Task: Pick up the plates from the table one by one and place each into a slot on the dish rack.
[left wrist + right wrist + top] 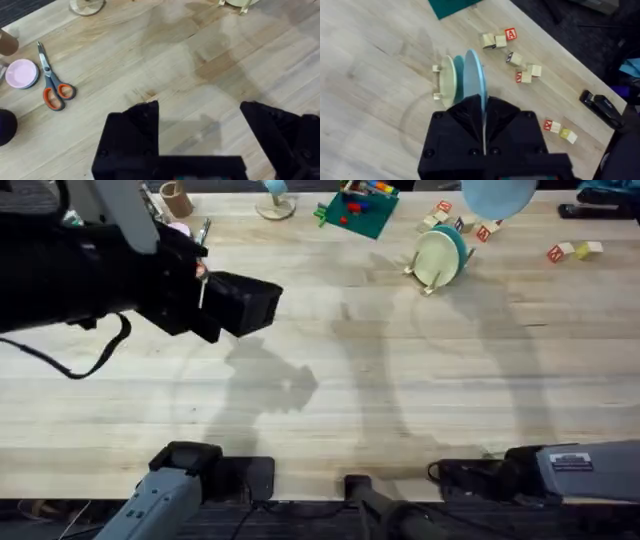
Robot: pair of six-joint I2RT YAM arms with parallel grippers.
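Observation:
The light blue plate (474, 75) stands on edge with my right gripper (483, 106) shut on its rim. It hangs right beside the pale yellow plate (448, 82), which stands upright in the dish rack (437, 95). From overhead, the rack (428, 280) with the yellow plate (436, 258) is at the table's back, right of centre, and the blue plate (497, 195) shows at the top edge. My left gripper (200, 135) is open with nothing in it, high over bare table (210, 65) at the left (250, 302).
Orange-handled scissors (52, 85) and a small pink dish (21, 73) lie at the far left. A green block board (357, 210) sits at the back. Loose wooden letter blocks (520, 65) and a black stapler (600, 107) lie just past the rack.

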